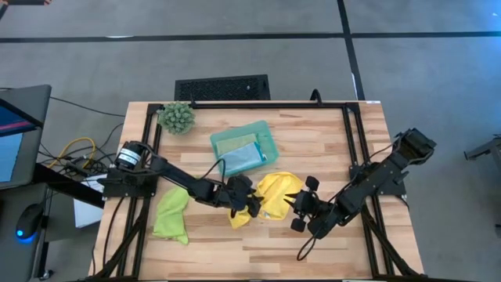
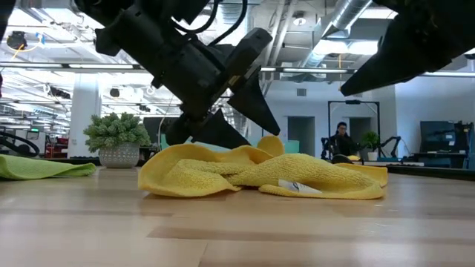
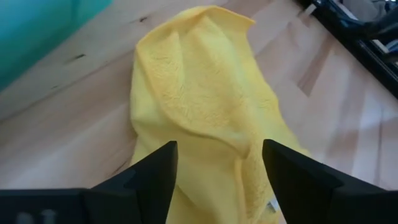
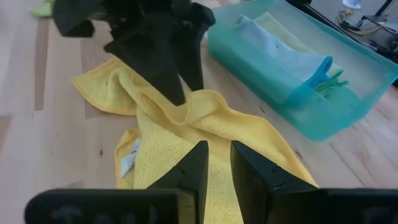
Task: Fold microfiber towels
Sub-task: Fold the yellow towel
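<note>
L hand (image 1: pixel 249 202) wide open over yellow towel (image 1: pixel 275 194), gripping nothing; R hand (image 1: pixel 298 205) nearly closed, empty.

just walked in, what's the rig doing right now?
Two arms are folding small towels. Both are at the crumpled yellow towel mid-table: the left gripper has its open jaws down over the cloth's raised fold, and the right gripper sits at the towel's right edge with its jaws close together, holding nothing visible. A lime green towel lies loose on the left. Two folded towels are already in the teal tray.
</note>
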`<state>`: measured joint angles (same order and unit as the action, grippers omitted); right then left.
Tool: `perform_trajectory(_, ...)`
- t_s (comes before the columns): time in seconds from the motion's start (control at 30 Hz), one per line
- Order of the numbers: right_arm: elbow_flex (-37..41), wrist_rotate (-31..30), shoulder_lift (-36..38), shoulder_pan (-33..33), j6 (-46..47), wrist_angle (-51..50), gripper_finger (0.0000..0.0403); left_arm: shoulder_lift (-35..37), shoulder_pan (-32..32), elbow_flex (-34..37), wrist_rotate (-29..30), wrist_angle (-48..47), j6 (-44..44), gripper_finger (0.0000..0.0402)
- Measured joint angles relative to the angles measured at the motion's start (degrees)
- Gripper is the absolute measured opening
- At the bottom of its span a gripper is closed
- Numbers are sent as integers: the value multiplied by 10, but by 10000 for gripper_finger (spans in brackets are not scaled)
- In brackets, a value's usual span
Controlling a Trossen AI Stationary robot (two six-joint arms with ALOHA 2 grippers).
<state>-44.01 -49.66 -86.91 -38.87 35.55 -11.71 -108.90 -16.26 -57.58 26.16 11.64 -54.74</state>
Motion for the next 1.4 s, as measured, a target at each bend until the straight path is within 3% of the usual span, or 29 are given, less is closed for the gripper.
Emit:
perform_trajectory(0.5, 0, 10, 0, 0, -1, 2, 91, 0, 31, 0, -38, -2, 15, 140)
perform_trajectory(0.83, 0, 16, 0, 0, -2, -5, 91, 3, 31, 0, 19, -2, 94, 9)
perform_trajectory(1.17, 0, 38, 0, -7, 19, -39, 91, 103, 13, 0, 37, -61, 188, 1)
perform_trajectory(1.4, 0, 64, 0, -14, 192, -197, 91, 172, -30, 0, 46, -123, 222, 1)
